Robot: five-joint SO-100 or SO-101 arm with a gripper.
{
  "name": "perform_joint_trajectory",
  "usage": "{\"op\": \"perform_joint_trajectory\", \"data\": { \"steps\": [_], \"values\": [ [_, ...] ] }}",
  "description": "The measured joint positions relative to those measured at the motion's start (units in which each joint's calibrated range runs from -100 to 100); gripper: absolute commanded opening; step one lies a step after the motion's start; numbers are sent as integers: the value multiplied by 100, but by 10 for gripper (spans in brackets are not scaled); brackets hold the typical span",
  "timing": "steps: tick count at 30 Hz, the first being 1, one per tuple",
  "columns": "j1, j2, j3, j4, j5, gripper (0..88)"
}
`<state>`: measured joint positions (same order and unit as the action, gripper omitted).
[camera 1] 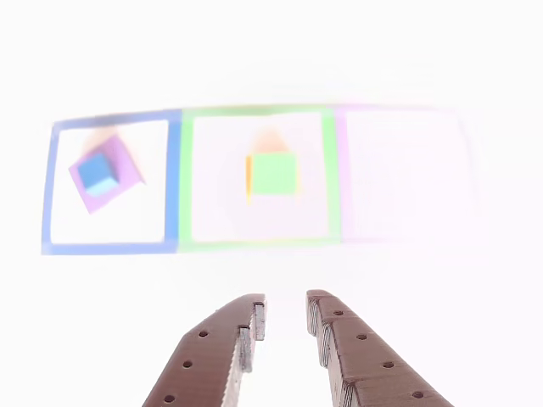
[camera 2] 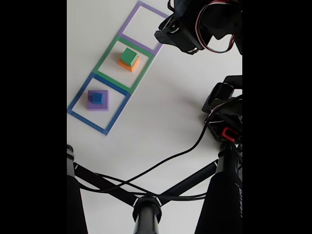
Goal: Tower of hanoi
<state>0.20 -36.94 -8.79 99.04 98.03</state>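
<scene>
The purple slab with the blue cube is turned slightly askew on the white table; the gripper is held open, empty.

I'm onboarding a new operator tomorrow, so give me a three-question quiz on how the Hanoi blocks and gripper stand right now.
1. True or false: the blue cube sits on the purple slab inside the blue outline.
2. Which block lies directly under the green cube? A) purple slab B) orange cube C) blue cube
3. Fill in: in the other view, the gripper hovers short of the outlines with its jaws ____ and nothing between them.

Key: 1 true; 2 B; 3 open. Note that the purple outline holds no block.
</scene>
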Motion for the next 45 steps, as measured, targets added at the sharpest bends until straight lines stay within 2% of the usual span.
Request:
{"op": "perform_joint_trajectory", "data": {
  "steps": [3,7,13,23,32,37,45],
  "values": [
    [196,-203,627,-128,118,195],
    [458,-557,1688,-843,138,294],
    [761,-1410,4021,-2841,138,348],
    [729,-1764,7920,-7528,138,354],
    [745,-236,9147,-10947,138,354],
    [630,768,9312,-12295,138,352],
    [475,1866,9434,-13772,138,344]
  ]
}}
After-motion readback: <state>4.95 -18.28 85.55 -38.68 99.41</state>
